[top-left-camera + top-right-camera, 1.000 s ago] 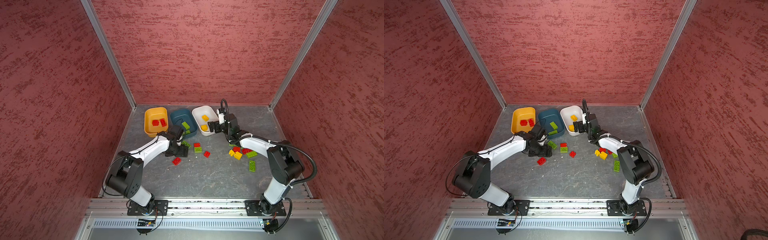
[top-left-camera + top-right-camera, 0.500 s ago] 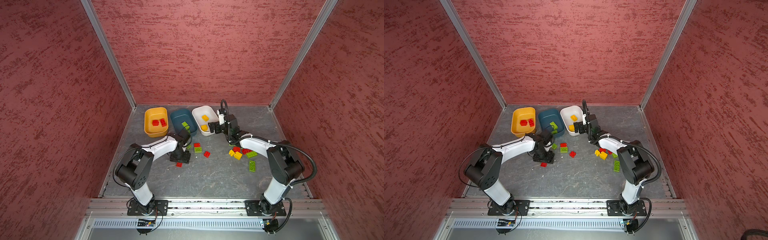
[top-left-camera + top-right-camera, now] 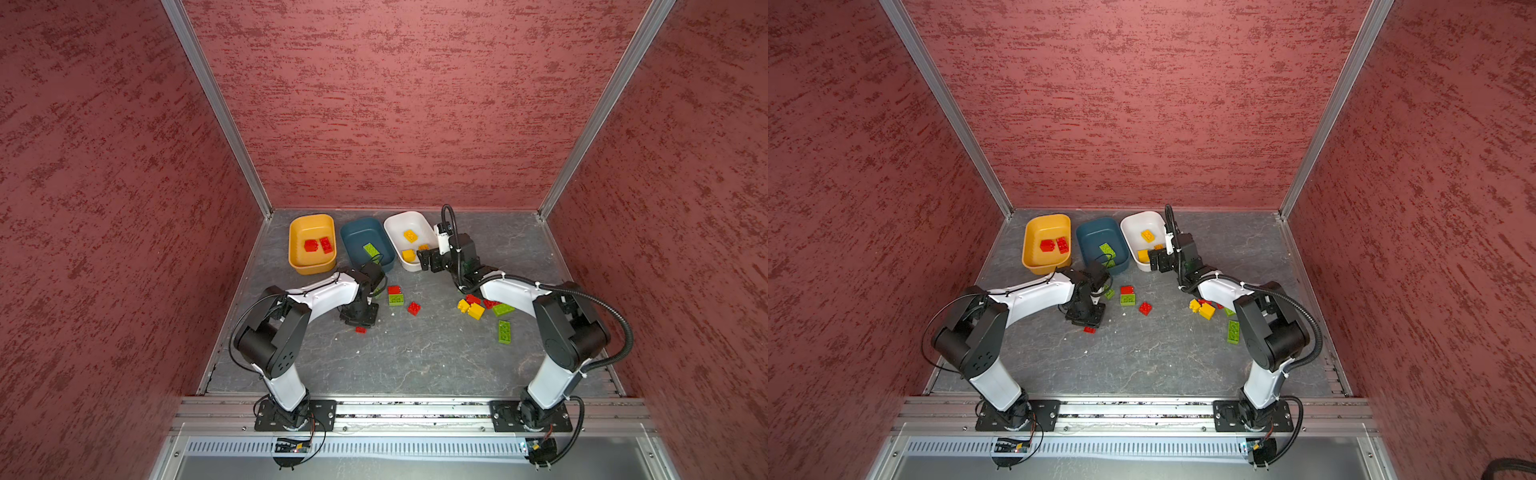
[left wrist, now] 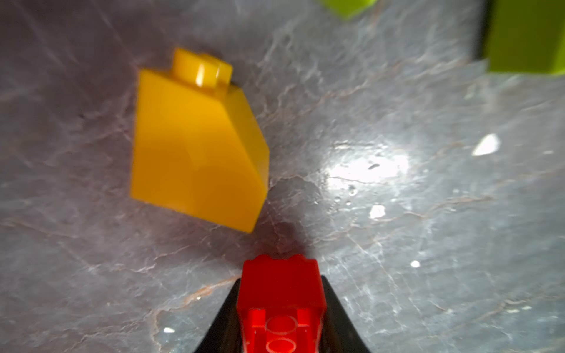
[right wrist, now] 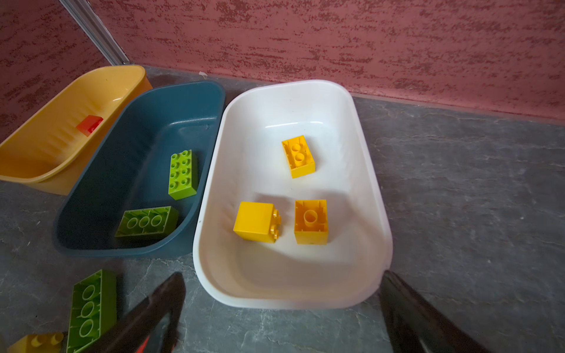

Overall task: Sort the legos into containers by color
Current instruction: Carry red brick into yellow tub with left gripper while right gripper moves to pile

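- Left wrist view shows the left claw [image 4: 279, 279] pinching a small red studded plastic brick [image 4: 279, 298] just over the grey marbled tabletop [image 4: 428, 214]. I can't tell if it's lifted clear yet.
- Both top views show what's sorted so far. The mustard yellow plastic tub [image 3: 311, 226] has two red bricks [image 3: 326, 245]. The dark teal plastic tub [image 3: 357, 232] gets the greens and the white plastic tub [image 3: 405, 220] gets the yellows.
- Right wrist view gives the better count: two lime green bricks [image 5: 182, 174] in the teal one and three yellow bricks [image 5: 298, 156] in the white one. From above, the second green is mostly hidden.
- The right claw [image 3: 427, 262] is spread wide with nothing in it, hanging just at the near rim of the white tub.
- Still to do: roughly a dozen loose bricks [image 3: 395, 299] in all three colours sit scattered between the arms. I'd call it under half done.
- The left wrist cam shows the chunky yellow plastic brick [image 4: 195, 143] lying right beside the pinched red one. In the top views the arm covers it.
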Tool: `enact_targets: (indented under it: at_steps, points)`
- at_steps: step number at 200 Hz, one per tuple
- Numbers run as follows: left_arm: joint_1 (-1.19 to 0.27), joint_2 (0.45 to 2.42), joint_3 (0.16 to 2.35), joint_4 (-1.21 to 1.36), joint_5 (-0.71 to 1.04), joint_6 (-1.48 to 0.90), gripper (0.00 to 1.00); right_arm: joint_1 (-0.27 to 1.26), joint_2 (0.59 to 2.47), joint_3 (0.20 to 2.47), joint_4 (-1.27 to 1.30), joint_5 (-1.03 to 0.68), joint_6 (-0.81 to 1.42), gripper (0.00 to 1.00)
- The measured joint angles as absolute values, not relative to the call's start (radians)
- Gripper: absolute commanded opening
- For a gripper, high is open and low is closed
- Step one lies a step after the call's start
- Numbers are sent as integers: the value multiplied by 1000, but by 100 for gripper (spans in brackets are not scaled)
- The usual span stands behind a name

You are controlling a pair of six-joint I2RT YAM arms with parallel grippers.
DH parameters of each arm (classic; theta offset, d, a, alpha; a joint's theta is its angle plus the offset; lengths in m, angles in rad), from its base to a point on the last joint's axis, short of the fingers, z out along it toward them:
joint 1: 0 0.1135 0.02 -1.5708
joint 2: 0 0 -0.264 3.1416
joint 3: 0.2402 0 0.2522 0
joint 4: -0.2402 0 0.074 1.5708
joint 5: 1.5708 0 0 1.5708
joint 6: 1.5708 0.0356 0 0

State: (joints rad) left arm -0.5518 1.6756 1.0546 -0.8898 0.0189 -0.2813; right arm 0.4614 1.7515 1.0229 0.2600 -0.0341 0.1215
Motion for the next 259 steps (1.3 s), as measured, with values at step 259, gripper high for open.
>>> enact_targets:
  at_steps: [259]
  points:
    - [110, 2074, 1640, -513, 49, -414, 57, 738, 1882, 1171, -11, -118, -51, 72]
